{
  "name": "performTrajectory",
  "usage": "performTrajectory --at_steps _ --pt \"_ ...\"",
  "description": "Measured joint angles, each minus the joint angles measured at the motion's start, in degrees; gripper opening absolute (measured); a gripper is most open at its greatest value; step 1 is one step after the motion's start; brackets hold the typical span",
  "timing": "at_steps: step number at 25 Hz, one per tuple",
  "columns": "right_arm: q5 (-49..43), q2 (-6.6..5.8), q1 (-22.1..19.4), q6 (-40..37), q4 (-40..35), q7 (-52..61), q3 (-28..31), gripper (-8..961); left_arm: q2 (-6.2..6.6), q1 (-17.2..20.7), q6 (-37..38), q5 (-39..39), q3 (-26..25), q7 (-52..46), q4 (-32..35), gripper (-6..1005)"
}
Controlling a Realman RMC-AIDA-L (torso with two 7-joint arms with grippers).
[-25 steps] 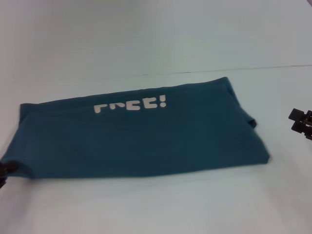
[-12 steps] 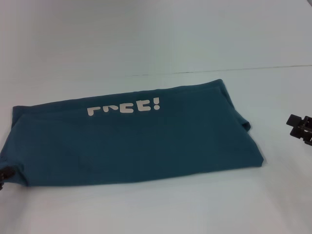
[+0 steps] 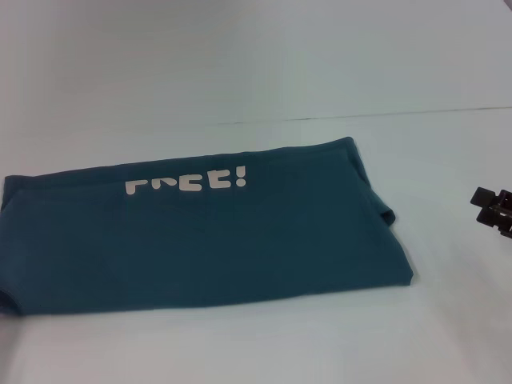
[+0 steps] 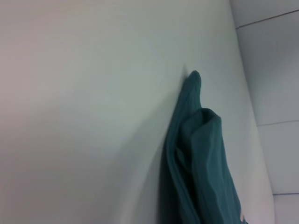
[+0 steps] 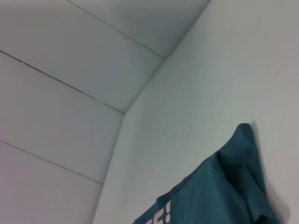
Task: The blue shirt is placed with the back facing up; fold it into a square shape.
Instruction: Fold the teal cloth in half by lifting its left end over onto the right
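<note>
Right gripper (image 3: 494, 210) at the table's (image 3: 240, 344) right edge, clear of the shirt (image 3: 200, 240); finger state cannot be told. Left gripper out of view. Shirt lies folded into a long band across the table, white lettering (image 3: 186, 182) uppermost.

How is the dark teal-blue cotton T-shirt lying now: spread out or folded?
Folded. The dark teal-blue cotton T-shirt forms a long band on the white table, white lettering up, layers stacked at its end. Not yet square.
</note>
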Motion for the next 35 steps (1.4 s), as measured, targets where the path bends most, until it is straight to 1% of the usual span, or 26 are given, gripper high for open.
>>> performTrajectory --at_steps 5,10,12,13,15,17,19,24,27,29,31,33,35 --pt "0.0 0.02 0.1 0.0 0.0 0.0 -0.3 654 0.11 -1.1 2.0 -0.1 0.4 0.3 0.0 14" --pt "0.0 0.02 0.2 0.0 0.0 -0.1 -0.3 654 0.37 -3.1 7.2 -2.9 0.1 1.7 -0.2 13" --pt "0.0 0.02 0.3 0.0 0.0 -0.1 -0.3 654 0.9 -4.6 9.3 -4.5 0.1 2.2 -0.4 13" --pt "0.0 0.05 0.3 0.0 0.0 -0.2 -0.3 654 1.37 -5.8 10.6 -5.1 0.1 2.1 -0.5 13" --pt "0.0 0.18 0.4 -0.1 0.0 -0.2 -0.3 654 1.79 -7.5 12.1 -5.8 0.1 1.8 -0.7 14" --pt "0.0 0.23 0.5 -0.2 0.0 -0.2 -0.3 654 1.97 -9.6 13.8 -6.7 0.3 1.3 -0.7 14" --pt "0.0 0.24 0.6 -0.2 0.1 -0.3 -0.3 654 1.96 -12.4 15.6 -7.8 0.4 0.7 -0.8 14" --pt "0.0 0.27 0.6 0.0 0.1 -0.3 -0.4 654 1.33 -19.1 17.0 -8.3 1.6 0.2 -0.9 13" --pt "0.0 0.28 0.7 0.0 0.1 -0.4 -0.5 655 1.16 -23.5 16.8 -8.3 3.9 0.2 -2.0 14" --pt "-0.1 0.29 0.8 0.0 0.1 -0.4 -0.6 655 0.81 -26.2 16.5 -8.3 5.5 0.5 -2.8 18" --pt "-0.1 0.28 0.9 0.1 0.1 -0.4 -0.7 655 0.06 -28.4 16.2 -8.3 7.4 0.6 -3.3 26" --pt "-0.1 0.28 0.9 0.3 0.1 -0.4 -0.9 655 -1.01 -30.2 15.0 -8.4 9.8 0.7 -3.5 33" --pt "-0.1 0.28 0.9 0.5 0.1 -0.4 -1.0 654 -2.65 -32.1 12.7 -8.4 13.0 1.2 -3.5 41"
